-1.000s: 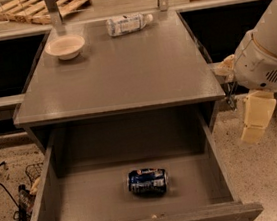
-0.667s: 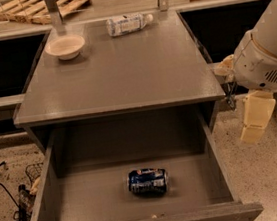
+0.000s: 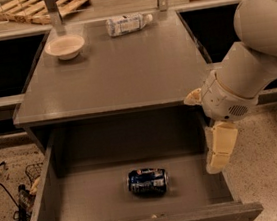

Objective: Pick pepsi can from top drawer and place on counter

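Left of and below my gripper (image 3: 220,149), which hangs by the right wall of the top drawer (image 3: 92,201), the pepsi can (image 3: 147,181) lies on its side, long axis left-right; the jaws are fully open.

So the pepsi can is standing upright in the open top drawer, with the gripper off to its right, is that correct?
Not quite: the camera view shows the pepsi can lying on its side, not upright, in the open top drawer. The gripper is indeed off to its right, beside the drawer's right wall.
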You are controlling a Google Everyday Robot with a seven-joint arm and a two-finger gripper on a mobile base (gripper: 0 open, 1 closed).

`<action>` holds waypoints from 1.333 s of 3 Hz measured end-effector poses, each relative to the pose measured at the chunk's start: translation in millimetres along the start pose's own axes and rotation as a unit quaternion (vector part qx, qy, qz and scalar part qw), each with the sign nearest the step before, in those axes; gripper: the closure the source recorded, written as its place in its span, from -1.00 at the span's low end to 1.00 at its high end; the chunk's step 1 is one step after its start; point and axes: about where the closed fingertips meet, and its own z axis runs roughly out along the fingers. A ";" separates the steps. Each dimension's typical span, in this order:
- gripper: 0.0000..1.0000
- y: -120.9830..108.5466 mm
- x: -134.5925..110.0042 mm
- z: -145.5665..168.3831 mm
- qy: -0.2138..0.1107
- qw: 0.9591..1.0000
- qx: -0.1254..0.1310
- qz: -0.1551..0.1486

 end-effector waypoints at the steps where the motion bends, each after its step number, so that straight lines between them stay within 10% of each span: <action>1: -1.00 0.0 0.0 0.0 0.000 1.000 0.000 0.000; 4: -1.00 -18.2 11.7 29.0 -0.009 0.999 0.020 0.042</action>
